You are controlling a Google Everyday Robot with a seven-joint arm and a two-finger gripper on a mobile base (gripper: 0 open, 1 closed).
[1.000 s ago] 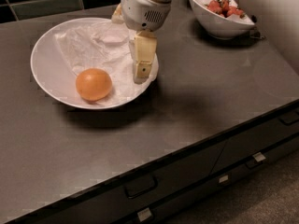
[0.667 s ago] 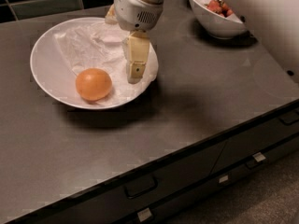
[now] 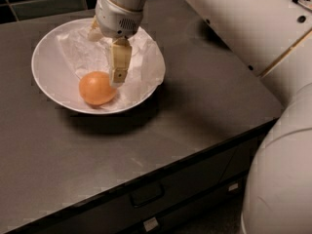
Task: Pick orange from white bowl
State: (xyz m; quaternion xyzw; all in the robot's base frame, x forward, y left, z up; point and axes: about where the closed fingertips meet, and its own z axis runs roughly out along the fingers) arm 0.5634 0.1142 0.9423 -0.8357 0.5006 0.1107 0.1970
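The orange [image 3: 97, 87] lies in the front part of the wide white bowl [image 3: 45, 80], on crumpled white paper [image 3: 83, 52]. The bowl stands on the dark counter at the upper left. My gripper [image 3: 117, 74] hangs down into the bowl from above, right beside the orange on its right side, its tip level with the top of the fruit. The gripper's white wrist [image 3: 119, 13] covers the bowl's far rim.
My big white arm [image 3: 273, 82] fills the right side of the view and hides the back right of the counter. A sliver of another white dish [image 3: 306, 2] shows at the top right corner. The dark counter [image 3: 97, 155] has drawers with handles [image 3: 146, 195] below its front edge.
The gripper has moved left and down inside the bowl, from near the right rim to right beside the orange. The arm now covers the strawberry bowl. The orange has not moved.
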